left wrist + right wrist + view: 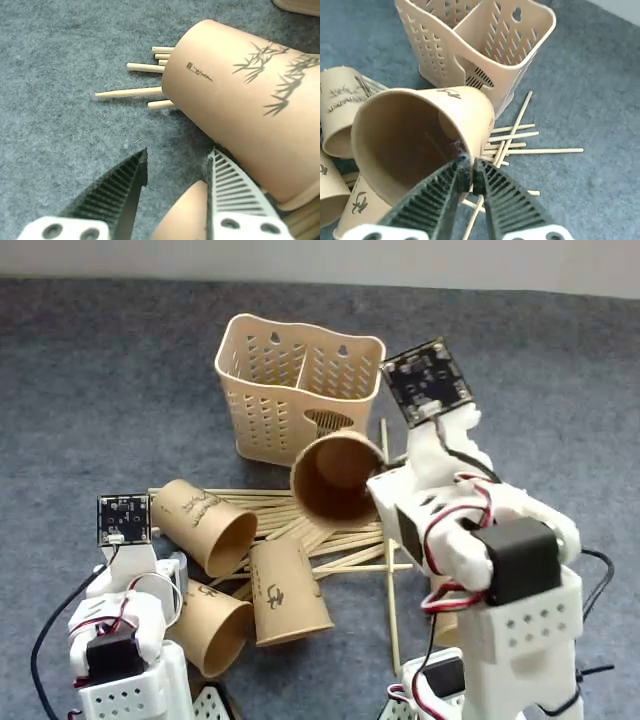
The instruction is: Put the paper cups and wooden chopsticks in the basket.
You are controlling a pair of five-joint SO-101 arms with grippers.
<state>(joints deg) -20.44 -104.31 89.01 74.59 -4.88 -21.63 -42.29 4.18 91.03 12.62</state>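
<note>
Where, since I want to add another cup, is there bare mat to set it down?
In the high view, bare mat lies left of the basket, beyond the chopsticks' ends, and again far right of the basket. In front of the basket it is crowded: cups lie over the chopsticks.

Two white arms (520, 640), lower frame | black servos (520, 558) | red-black cables (428, 535) | black wrist boards (427, 380) | left gripper (178, 151): ribbed, one finger black, one white

The basket (290, 400) is cream, punched with rows of slots. The paper cups (205, 525) are kraft-brown with dark leaf brushstrokes, the chopsticks (350, 540) pale wood. At nine o'clock, the carpet (90, 390) is blue-grey.
</note>
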